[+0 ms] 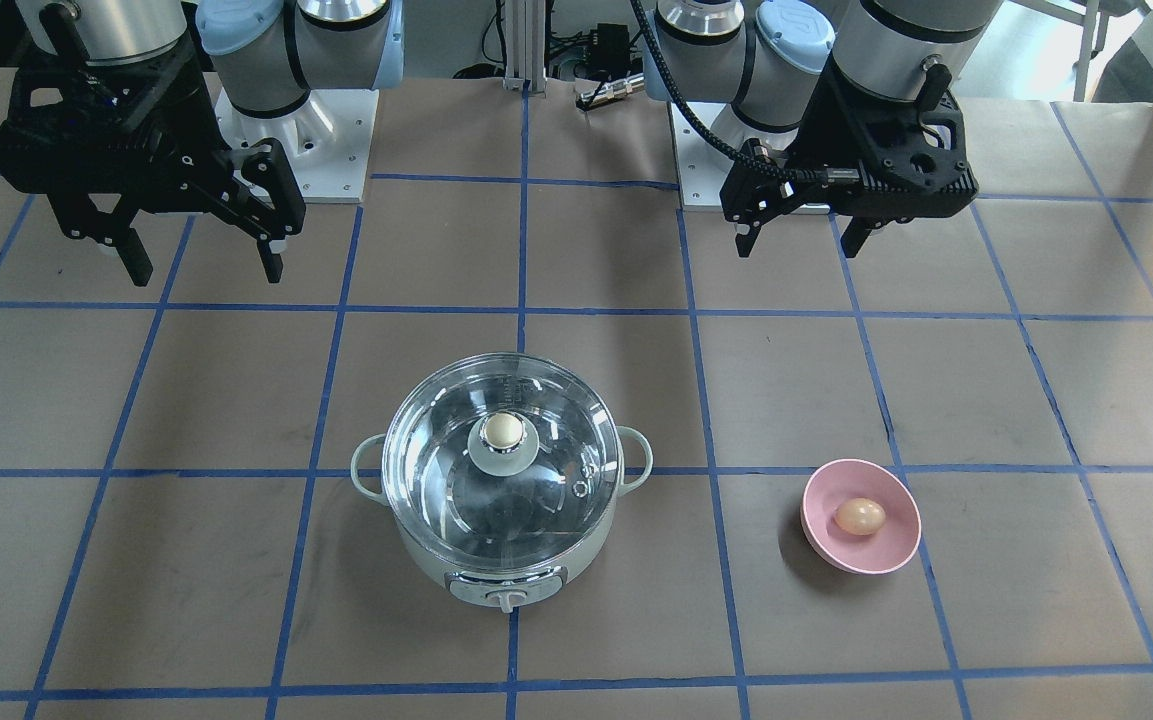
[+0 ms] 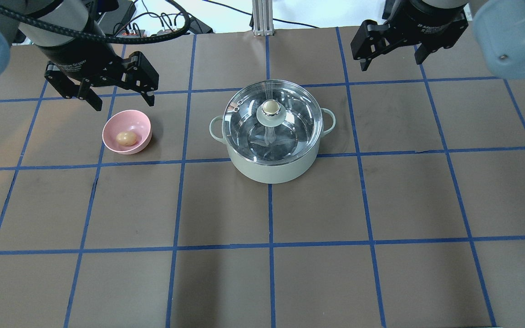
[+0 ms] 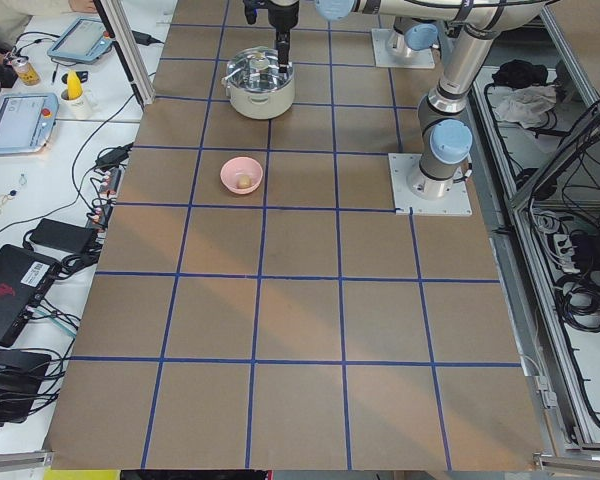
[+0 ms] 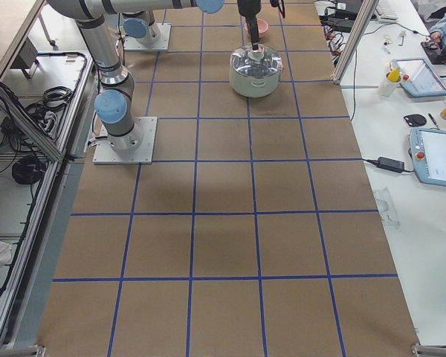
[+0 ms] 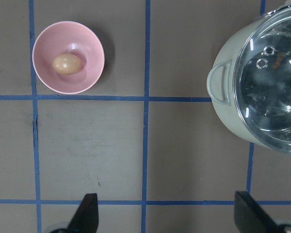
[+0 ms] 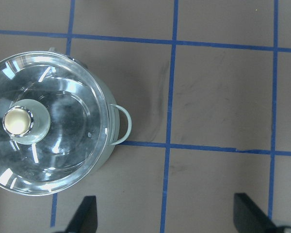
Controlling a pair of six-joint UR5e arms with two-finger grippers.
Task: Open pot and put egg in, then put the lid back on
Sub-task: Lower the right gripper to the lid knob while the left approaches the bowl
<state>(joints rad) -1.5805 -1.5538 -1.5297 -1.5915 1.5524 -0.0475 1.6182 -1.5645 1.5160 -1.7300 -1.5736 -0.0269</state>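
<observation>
The mint-green pot (image 1: 506, 565) stands mid-table with its glass lid (image 1: 446, 470) on; the cream knob (image 1: 503, 430) is at the lid's centre. The tan egg (image 1: 858, 516) lies in a small pink bowl (image 1: 886, 550). My left gripper (image 2: 122, 104) is open and empty, hovering just behind the bowl (image 2: 140, 125) and egg (image 2: 126, 138); its wrist view shows the egg (image 5: 67, 63) and the pot (image 5: 230, 116). My right gripper (image 2: 390, 63) is open and empty, high behind the pot (image 2: 267, 172) on its right side; its wrist view shows the lid (image 6: 63, 150).
The brown table top (image 2: 262, 273) is marked with a grid of blue tape. The arm bases (image 1: 296, 130) stand at the robot's edge of the table. Side benches with tablets and cables (image 3: 20, 110) lie beyond the table's far edge.
</observation>
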